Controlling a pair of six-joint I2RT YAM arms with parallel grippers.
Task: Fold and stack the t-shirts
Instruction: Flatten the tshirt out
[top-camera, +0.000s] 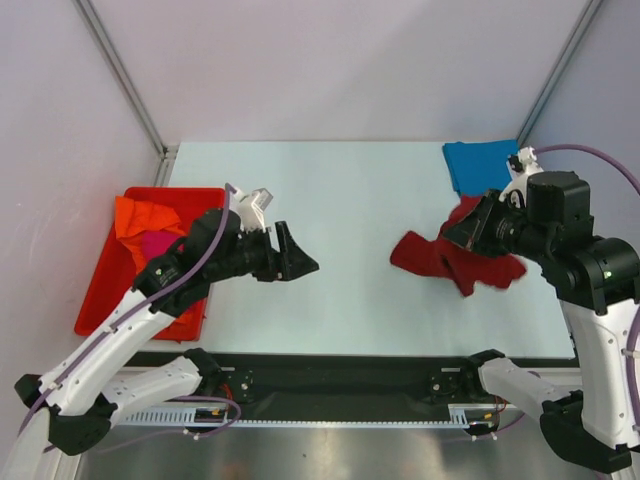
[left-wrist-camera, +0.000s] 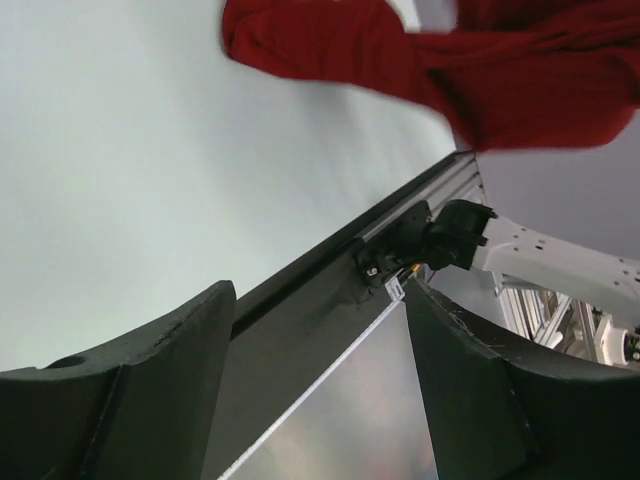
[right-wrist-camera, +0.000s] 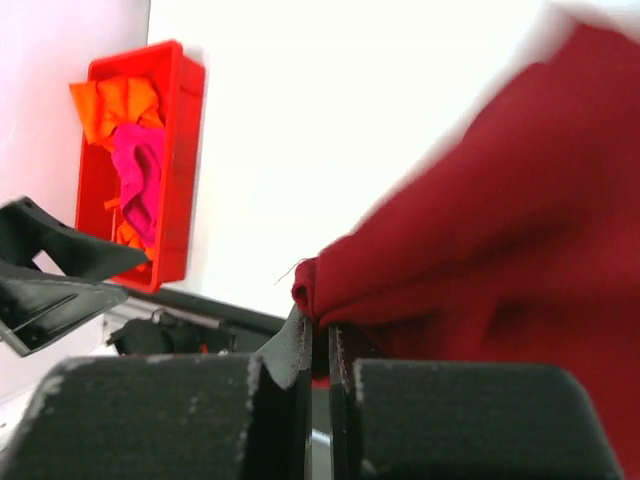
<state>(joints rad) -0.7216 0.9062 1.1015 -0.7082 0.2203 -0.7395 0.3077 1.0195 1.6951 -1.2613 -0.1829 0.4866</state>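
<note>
A crumpled dark red t-shirt (top-camera: 440, 258) hangs over the right half of the table. My right gripper (top-camera: 462, 232) is shut on a fold of it (right-wrist-camera: 330, 290) and holds it lifted. A bright blue t-shirt (top-camera: 478, 164) lies folded at the far right. An orange t-shirt (top-camera: 143, 217) and a magenta-pink t-shirt (top-camera: 158, 246) lie bunched in the red bin (top-camera: 100, 285) at the left. My left gripper (top-camera: 300, 262) is open and empty over the table's middle, left of the dark red shirt (left-wrist-camera: 420, 60).
The black rail (top-camera: 340, 375) with both arm bases runs along the near edge. Grey walls and metal frame posts (top-camera: 120, 75) close off the back and sides. The pale table (top-camera: 340, 200) lies between the two grippers.
</note>
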